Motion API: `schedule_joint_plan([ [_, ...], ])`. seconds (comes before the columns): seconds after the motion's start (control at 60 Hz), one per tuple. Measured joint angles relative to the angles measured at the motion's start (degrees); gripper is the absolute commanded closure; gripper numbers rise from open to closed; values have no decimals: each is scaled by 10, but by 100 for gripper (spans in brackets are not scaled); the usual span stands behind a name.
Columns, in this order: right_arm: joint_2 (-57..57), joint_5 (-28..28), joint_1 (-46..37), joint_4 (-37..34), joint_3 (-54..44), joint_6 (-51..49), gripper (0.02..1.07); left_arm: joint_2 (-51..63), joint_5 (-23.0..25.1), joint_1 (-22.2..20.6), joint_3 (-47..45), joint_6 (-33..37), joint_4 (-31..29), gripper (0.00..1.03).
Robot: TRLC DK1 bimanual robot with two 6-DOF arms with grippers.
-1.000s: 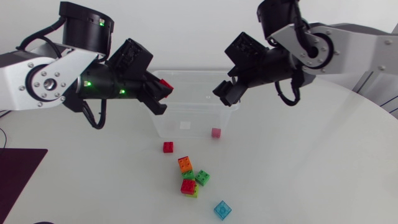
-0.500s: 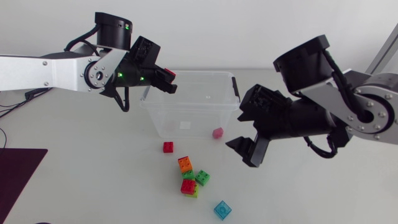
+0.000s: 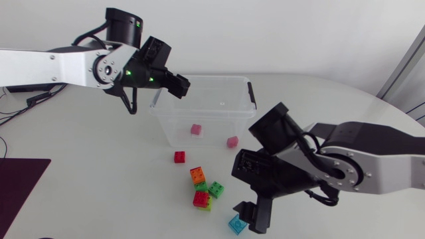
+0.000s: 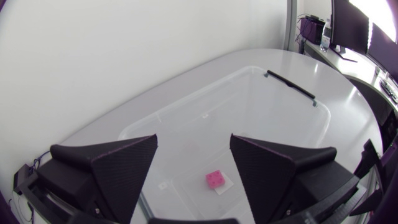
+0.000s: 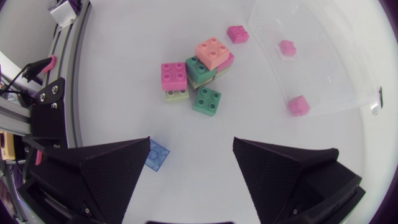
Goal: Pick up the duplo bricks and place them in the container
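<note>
Right gripper (image 3: pixel 252 218) jaws spread above blue brick (image 5: pixel 155 154). Brick lies under one finger, not between; I risk knocking it away on descent. Left gripper (image 4: pixel 193 149) spread, empty, over container (image 3: pixel 247 88).

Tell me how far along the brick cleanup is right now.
Done: a reddish brick and a pink brick lie in the container. In hand: nothing; the left pincer hangs open and empty over the container, the right pincer open over the blue brick. Left: that blue brick, the small red brick and the orange-green-red cluster on the table.
</note>
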Motion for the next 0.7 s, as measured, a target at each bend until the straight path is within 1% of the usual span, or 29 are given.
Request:
schedule_joint_plan([
  [0.133, 26, 21, 17, -1, -2, 22, 11, -84, 0, 4, -35, 21, -20, 14],
  [0.2, 50, 37, 28, -10, 0, 49, 11, -130, 6, 4, -56, 38, -45, 14],
  [0.317, 92, 41, 55, -37, 11, 92, 11, -189, 21, 13, -104, 68, -87, 14],
  [0.55, 135, 54, 78, -49, 47, 154, 12, -268, 24, 22, -190, 115, -130, 14],
  [0.633, 161, 62, 78, -54, 53, 165, 16, -295, 24, 22, -222, 134, -142, 14],
  [0.7, 172, 66, 78, -64, 54, 167, 16, -304, 24, 22, -234, 139, -152, 14],
])
